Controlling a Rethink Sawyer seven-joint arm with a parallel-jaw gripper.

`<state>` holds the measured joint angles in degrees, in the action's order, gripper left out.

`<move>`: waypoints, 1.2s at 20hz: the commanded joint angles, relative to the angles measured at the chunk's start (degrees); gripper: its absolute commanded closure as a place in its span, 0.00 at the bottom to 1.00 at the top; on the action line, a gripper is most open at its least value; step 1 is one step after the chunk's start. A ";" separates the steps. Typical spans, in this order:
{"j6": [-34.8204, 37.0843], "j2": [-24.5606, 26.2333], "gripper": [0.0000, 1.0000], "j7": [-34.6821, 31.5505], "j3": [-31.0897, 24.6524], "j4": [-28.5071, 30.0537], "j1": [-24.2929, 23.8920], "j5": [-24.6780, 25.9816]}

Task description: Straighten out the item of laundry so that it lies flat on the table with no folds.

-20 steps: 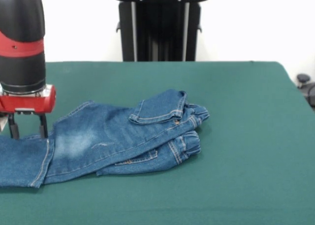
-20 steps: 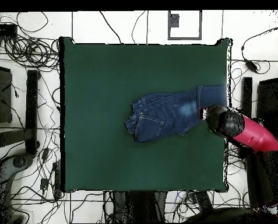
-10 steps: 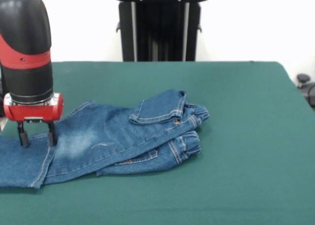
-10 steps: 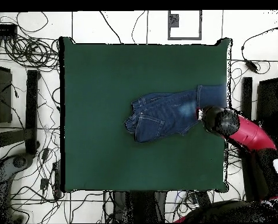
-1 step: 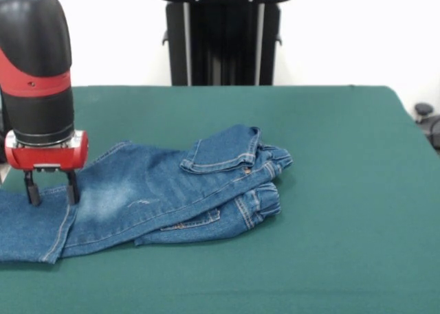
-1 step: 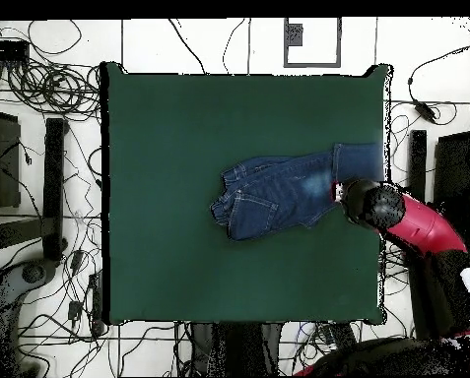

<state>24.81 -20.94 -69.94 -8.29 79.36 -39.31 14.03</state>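
One pair of jeans (image 5: 165, 190) lies on one green table (image 5: 344, 190); in the overhead view the jeans (image 6: 283, 192) sit right of the table's (image 6: 179, 118) centre, stretching toward 3 o'clock, where one leg end reaches the table's edge; the waist end is bunched and folded over itself at the 9 o'clock side of the garment, with a pocket panel turned up on top; one leg is doubled under the other; a pale faded patch shows on the upper leg.

One red and black arm (image 5: 38, 73) comes down at the front view's 9 o'clock side; its hand (image 5: 50, 189) has two dark fingers (image 5: 71, 187) set almost fully apart, their tips at the denim near the leg's seam; whether cloth is pinched between them I cannot tell.

Around the table, many cables (image 6: 41, 89) trail over the pale floor (image 6: 229, 44); one black pedestal (image 5: 223, 36) stands at 12 o'clock in the front view; nothing else rests on the felt.
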 commanded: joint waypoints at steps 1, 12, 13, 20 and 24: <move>-2.02 4.97 0.00 -1.94 -8.27 -0.47 0.99 1.02; -6.64 4.80 1.00 -0.43 -11.88 1.49 -1.63 3.31; -6.81 4.83 1.00 -0.34 -12.13 1.54 -1.82 3.49; -7.00 4.83 1.00 0.14 -13.47 1.72 -2.63 4.28; -6.71 4.72 1.00 -0.72 -13.43 1.56 -2.52 4.87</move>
<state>23.10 -19.88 -69.94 -14.19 79.34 -43.69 15.68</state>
